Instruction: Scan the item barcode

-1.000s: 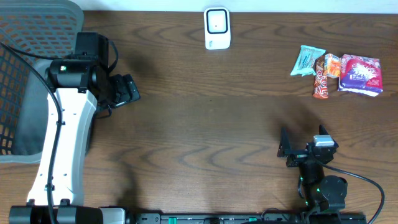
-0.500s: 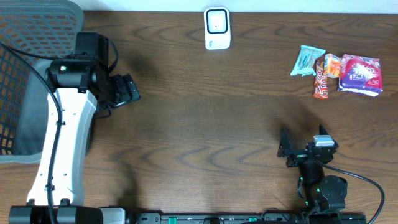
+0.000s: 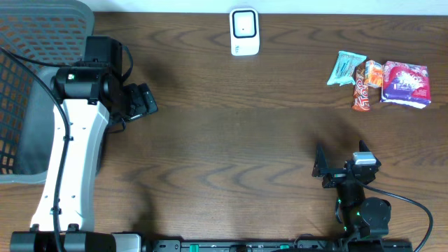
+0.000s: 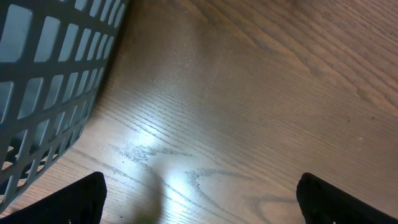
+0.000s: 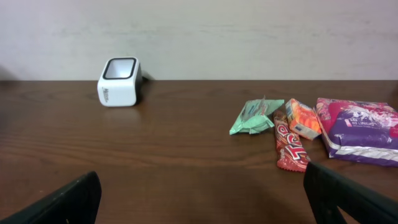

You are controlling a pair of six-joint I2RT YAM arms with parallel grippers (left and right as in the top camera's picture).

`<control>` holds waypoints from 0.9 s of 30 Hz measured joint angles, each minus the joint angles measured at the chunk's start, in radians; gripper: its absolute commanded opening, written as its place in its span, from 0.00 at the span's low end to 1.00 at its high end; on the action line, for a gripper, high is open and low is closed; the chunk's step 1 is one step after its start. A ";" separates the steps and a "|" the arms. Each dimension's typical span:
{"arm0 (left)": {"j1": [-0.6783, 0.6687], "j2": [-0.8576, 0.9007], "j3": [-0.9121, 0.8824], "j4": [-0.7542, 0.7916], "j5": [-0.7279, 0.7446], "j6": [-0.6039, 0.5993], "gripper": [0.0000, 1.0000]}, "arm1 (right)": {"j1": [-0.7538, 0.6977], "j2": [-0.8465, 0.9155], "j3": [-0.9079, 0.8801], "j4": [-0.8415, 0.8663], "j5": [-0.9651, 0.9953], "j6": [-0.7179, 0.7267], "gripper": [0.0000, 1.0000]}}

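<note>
Your right tool (image 3: 320, 168) and left tool (image 3: 143, 101) both gape wide, empty. The snack packets (image 5: 287, 146) cluster far right, likely for right-arm reach; the scanner (image 5: 119, 81) stands well apart, window up, awaiting a barcode.

Our mock shop checkout.
We see a scanner (image 3: 244, 31) top centre, snack packets (image 3: 371, 75) upper right, basket (image 3: 28, 42) upper left.

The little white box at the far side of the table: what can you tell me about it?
The white box is small with rounded corners and looks like smooth plastic. Its top holds a window with a dark frame, and small dark print marks one side. It stands upright on the wooden table near the far edge. Nothing touches it; the snack packets lie well off to the right.
</note>
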 measured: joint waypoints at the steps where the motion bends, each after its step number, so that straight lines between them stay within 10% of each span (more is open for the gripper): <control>1: 0.000 0.000 0.000 0.000 0.000 0.000 0.98 | 0.000 0.000 0.000 0.000 0.000 0.000 0.99; 27: 0.000 0.000 0.000 -0.026 -0.004 -0.014 0.98 | 0.000 0.000 0.000 0.000 0.000 0.000 0.99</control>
